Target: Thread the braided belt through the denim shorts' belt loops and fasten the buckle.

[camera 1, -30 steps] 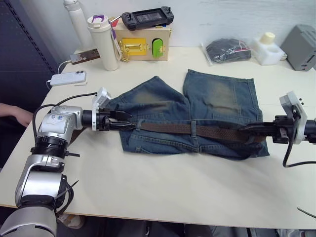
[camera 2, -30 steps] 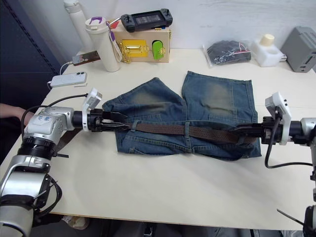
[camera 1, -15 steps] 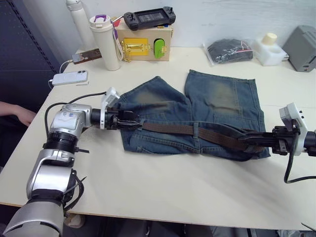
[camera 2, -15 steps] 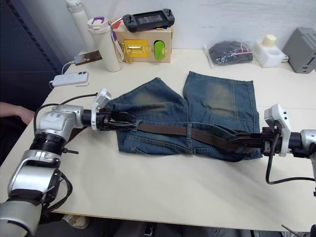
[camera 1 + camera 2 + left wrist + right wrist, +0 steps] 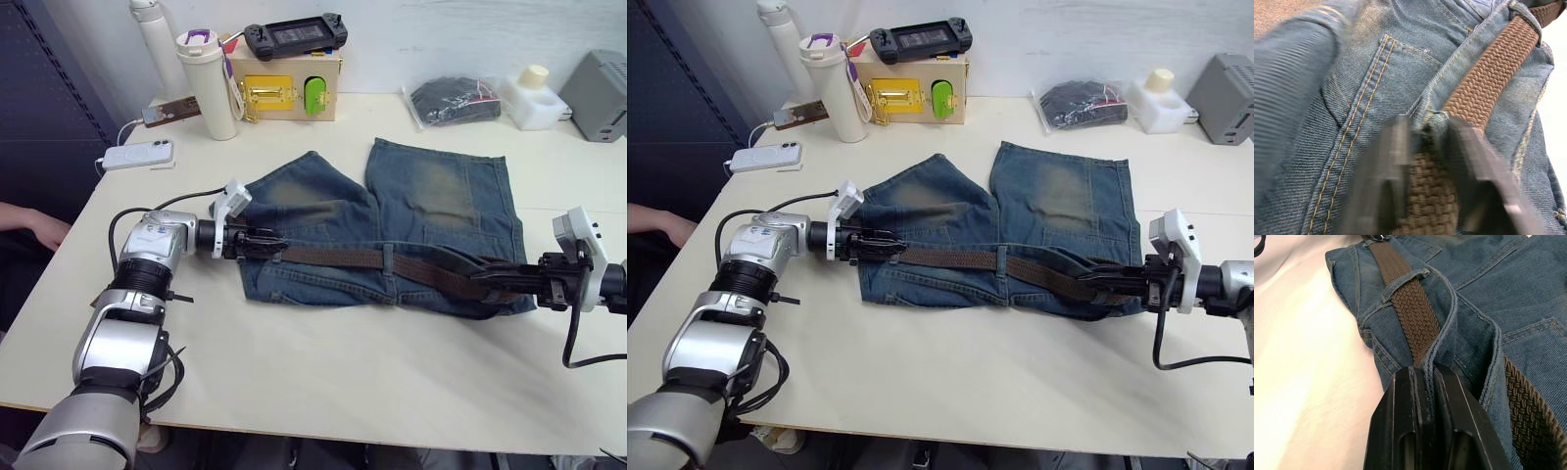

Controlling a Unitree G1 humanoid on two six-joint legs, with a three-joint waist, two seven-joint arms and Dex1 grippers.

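On the pale table (image 5: pixel 323 382), denim shorts (image 5: pixel 431 206) spread flat, legs pointing away toward the far wall. Along the waistband, braided belt (image 5: pixel 343 257) lying through the belt loops (image 5: pixel 388 258). At the waistband's left end, left gripper (image 5: pixel 265 241) still closing on the belt. At the right end, right gripper (image 5: pixel 490 285) clamped on the waistband's denim edge.

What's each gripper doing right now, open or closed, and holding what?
Left gripper: still closing, on the braided belt at the waistband.
Right gripper: shut on the denim shorts.
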